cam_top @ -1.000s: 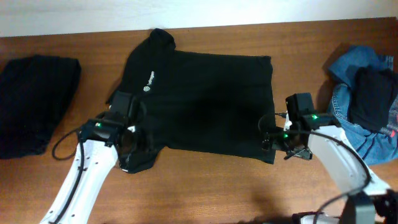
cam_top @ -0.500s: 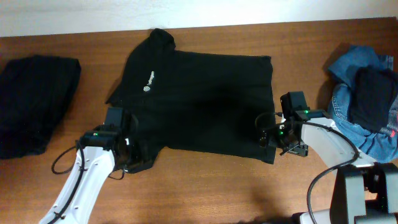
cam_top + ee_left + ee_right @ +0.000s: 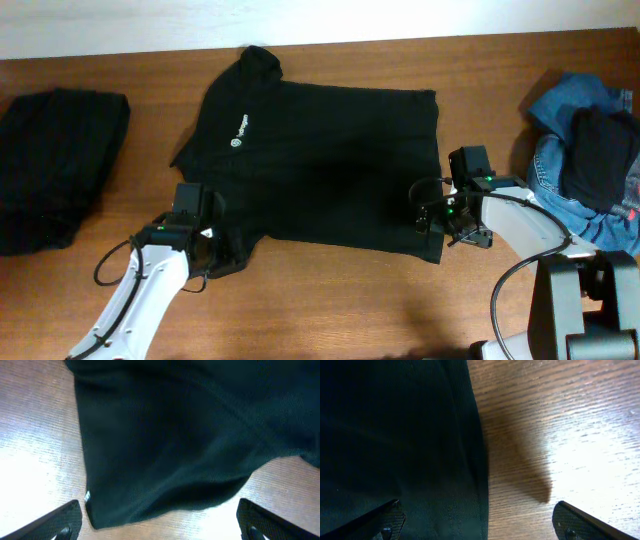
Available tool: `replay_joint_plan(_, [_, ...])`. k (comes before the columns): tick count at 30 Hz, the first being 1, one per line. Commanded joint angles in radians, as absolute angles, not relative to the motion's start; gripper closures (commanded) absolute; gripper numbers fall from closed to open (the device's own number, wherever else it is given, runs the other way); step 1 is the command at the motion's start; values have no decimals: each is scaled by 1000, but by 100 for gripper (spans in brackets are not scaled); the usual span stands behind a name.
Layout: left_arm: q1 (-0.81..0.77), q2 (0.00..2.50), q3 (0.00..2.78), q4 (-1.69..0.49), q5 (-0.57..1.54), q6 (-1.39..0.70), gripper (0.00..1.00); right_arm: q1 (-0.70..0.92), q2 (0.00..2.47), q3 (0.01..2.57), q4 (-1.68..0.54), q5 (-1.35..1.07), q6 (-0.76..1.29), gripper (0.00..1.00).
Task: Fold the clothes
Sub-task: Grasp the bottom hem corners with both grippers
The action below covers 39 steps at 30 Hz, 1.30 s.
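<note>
The clothes in play are a black short-sleeved T-shirt [image 3: 320, 165] with a small white chest logo [image 3: 238, 135], lying flat mid-table. My left gripper [image 3: 212, 240] sits at its near left sleeve [image 3: 165, 450]. It is open, and the sleeve's corner lies just inside the left finger [image 3: 60, 520]. My right gripper [image 3: 428, 215] is open too, straddling the shirt's right edge [image 3: 470, 460]. One finger [image 3: 387, 520] is over the fabric and the other over bare wood. Neither gripper holds anything.
A heap of black garments [image 3: 55, 165] lies at the far left. At the far right is a blue denim piece [image 3: 560, 165] with a black piece [image 3: 600, 150] bundled on it. A pale wall runs along the table's back edge [image 3: 400, 42].
My left gripper has lowered toward the table, still at the sleeve. The right gripper has lowered slightly, still at the shirt's edge.
</note>
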State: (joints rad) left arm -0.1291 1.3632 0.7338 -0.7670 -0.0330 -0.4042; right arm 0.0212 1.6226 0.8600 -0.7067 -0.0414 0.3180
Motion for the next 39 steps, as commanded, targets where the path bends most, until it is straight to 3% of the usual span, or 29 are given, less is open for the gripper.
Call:
replay_joint_plan(1, [-125,1360,701,-744,-14,-389,1,18,1630,850,-701,-16,331,1])
replay_joint_plan(19, [-125,1360,700,-717,-14,-389,1,20,1630,790,-650,-53,412,0])
replay_joint_plan(21, [-125,1360,700,-717,-14,-389,1,20,1630,788,-654,-52,449,8])
replay_joint_plan(29, [-125,1360,700,-717,-14,-389,1,20,1630,755,-646,-53,485,9])
replay_joint_plan(39, [-125,1360,700,-717,-14,-389,1,22,1630,685,-597,-102,471,25])
